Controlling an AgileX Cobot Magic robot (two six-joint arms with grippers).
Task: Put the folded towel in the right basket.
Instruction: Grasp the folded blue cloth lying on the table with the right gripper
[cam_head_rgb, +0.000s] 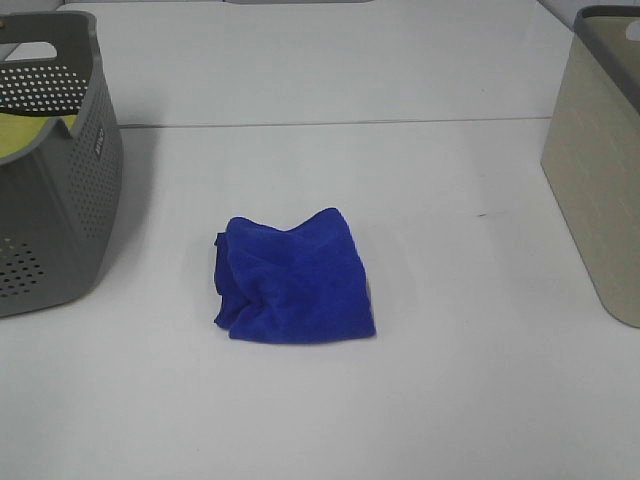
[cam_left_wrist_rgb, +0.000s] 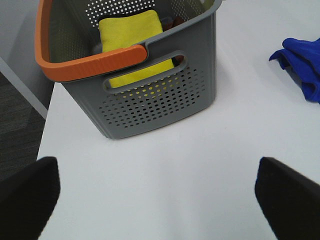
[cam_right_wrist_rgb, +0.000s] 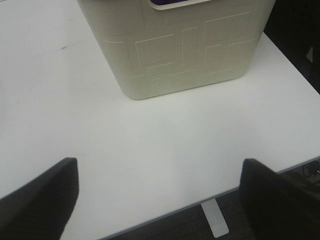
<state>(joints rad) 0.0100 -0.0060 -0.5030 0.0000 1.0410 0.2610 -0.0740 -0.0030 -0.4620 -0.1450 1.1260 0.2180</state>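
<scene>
White surface (cam_head_rgb: 430, 410) with the folded towel (cam_head_rgb: 295, 285) lying ungrasped at centre, the right basket (cam_head_rgb: 600, 180) at three o'clock, both arms' jaws spread wide and empty; pick-up and transfer not yet begun.

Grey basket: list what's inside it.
A yellow cloth lies in the grey basket. A reddish item beside it is mostly hidden; the floor beneath is covered.

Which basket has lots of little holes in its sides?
The grey basket on the left, with the orange handle and a yellow cloth inside. The beige basket on the right has solid patterned walls, no holes.
</scene>
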